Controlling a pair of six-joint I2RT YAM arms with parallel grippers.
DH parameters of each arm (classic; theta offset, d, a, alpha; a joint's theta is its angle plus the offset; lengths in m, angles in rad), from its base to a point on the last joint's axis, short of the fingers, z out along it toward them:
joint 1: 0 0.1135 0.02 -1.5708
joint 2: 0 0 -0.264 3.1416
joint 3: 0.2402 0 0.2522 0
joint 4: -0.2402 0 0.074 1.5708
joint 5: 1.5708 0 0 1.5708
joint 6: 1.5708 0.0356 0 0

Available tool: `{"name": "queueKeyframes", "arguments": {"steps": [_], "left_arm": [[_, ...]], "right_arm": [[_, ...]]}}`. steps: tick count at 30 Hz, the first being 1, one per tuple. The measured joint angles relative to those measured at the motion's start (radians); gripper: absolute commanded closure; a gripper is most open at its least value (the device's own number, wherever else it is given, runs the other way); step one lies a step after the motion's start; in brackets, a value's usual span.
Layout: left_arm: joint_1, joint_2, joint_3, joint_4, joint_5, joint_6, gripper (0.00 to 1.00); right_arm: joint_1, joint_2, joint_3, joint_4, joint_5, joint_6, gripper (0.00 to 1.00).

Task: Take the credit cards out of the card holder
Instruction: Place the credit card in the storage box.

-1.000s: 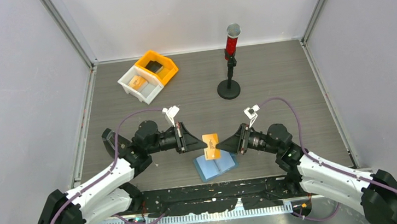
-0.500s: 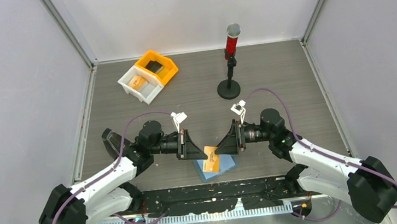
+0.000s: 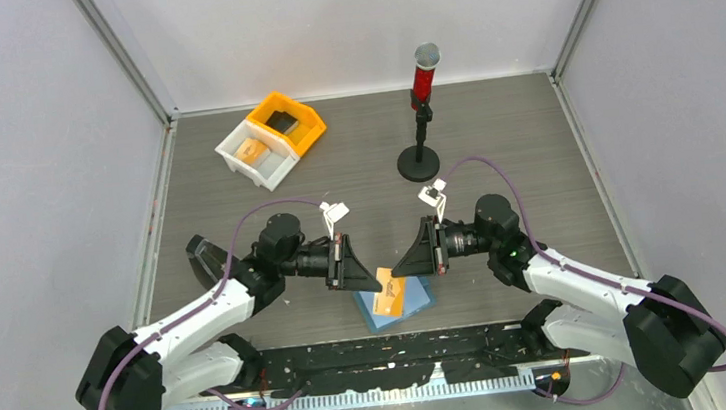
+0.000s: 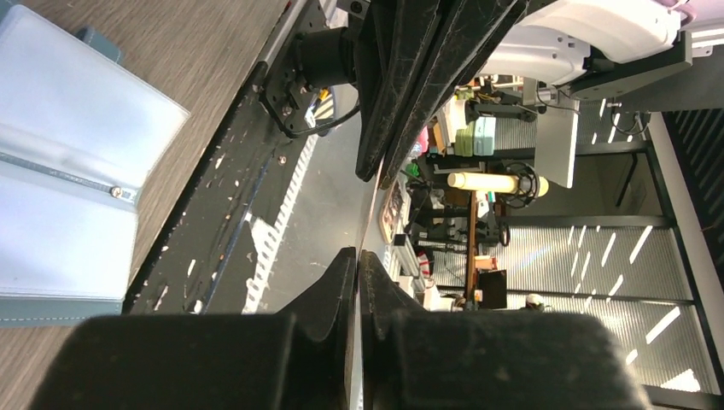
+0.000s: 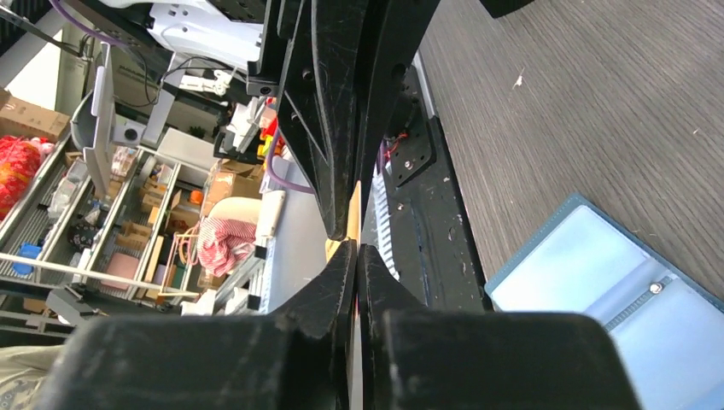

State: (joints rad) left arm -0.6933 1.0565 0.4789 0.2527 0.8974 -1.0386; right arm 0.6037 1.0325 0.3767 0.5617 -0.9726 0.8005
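An orange-tan credit card hangs well above the open light-blue card holder near the table's front edge. My left gripper pinches its left end and my right gripper is shut on its right end, so the two sets of fingertips nearly meet. In the right wrist view the orange card shows edge-on between my right gripper and the opposing fingers. My left gripper has a thin edge between its jaws. The card holder lies flat with its clear pockets up.
At the back left stand an orange bin holding a dark card and a white bin holding an orange-tan card. A red microphone on a black stand stands at the back centre. The black front rail runs just below the card holder.
My right gripper has swung in and gone from open to shut on the card's right end. Both grippers and the card have stayed at about the same height.
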Motion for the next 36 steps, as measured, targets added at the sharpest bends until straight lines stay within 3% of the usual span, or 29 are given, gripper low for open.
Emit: {"name": "queueKeyframes", "arguments": {"steps": [4,7,11,25,31,36], "left_arm": [[0.001,-0.001,0.032,-0.051,-0.010,0.021,0.60],[0.012,-0.017,0.058,-0.088,-0.045,0.030,0.45],[0.061,-0.098,0.061,-0.115,-0.100,0.023,0.37],[0.107,-0.289,0.027,-0.051,-0.200,-0.049,0.37],[0.105,-0.227,0.013,0.026,-0.209,-0.106,0.45],[0.097,-0.158,0.013,0.097,-0.222,-0.146,0.45]], "right_arm": [[-0.003,-0.007,-0.001,0.026,0.003,0.026,0.95],[-0.002,-0.025,-0.002,0.048,0.021,0.056,0.95],[-0.001,-0.068,-0.007,0.090,0.082,0.126,0.95],[-0.001,-0.190,-0.011,0.187,0.463,0.354,0.95],[-0.001,-0.212,-0.064,0.209,0.595,0.429,0.95],[-0.001,-0.224,-0.113,0.211,0.658,0.472,0.95]]}}
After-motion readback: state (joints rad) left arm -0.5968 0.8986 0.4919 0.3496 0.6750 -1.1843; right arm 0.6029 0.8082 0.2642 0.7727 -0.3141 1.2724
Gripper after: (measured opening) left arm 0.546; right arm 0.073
